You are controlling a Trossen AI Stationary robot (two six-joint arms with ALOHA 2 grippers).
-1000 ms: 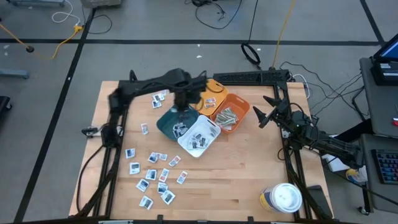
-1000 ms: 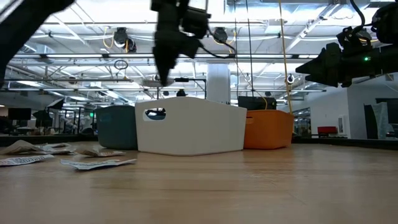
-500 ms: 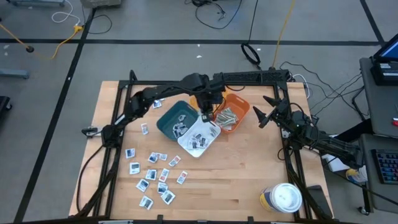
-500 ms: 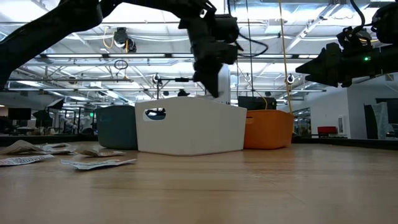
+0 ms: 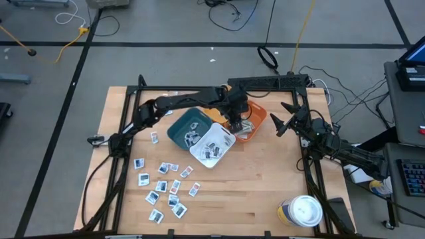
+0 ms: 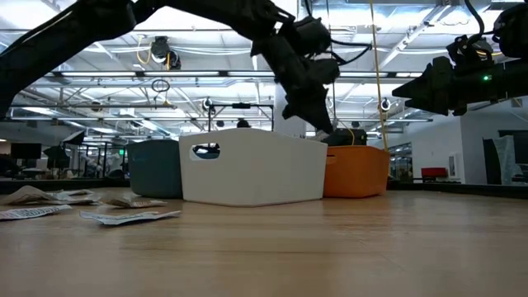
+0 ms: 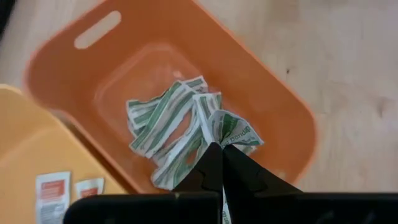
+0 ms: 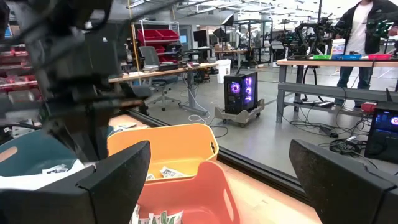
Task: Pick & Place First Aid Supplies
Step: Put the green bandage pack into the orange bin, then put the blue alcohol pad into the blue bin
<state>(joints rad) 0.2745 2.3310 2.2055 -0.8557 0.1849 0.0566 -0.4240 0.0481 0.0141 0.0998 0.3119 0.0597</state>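
My left gripper (image 5: 235,123) is over the orange bin (image 5: 256,117), shut on a green-and-white wrapped strip (image 7: 235,132). More such strips (image 7: 166,124) lie on that bin's floor. In the low view, my left gripper (image 6: 327,132) slants down just above the orange bin (image 6: 360,170). Several white square packets (image 5: 164,186) lie loose on the table's near left. My right gripper (image 5: 281,123) waits open at the right edge, holding nothing. My left gripper pinches one end of the strip (image 7: 222,144) between its two fingertips. The fingers come slanting down from the table's left. The crumpled strip juts out beyond the tips, over the pile in the orange bin; whether it touches the pile, I cannot tell.
A teal bin (image 5: 186,126) and a white bin (image 5: 212,145) with packets inside stand left of the orange one. A yellow bin (image 7: 31,149) behind them holds red-marked packets. A round white-lidded tub (image 5: 305,211) stands at the near right.
My left gripper has gone from above the teal bin toward the table's right, to above the orange bin, sinking somewhat. It has tipped from pointing straight down to a slant and has stayed shut.
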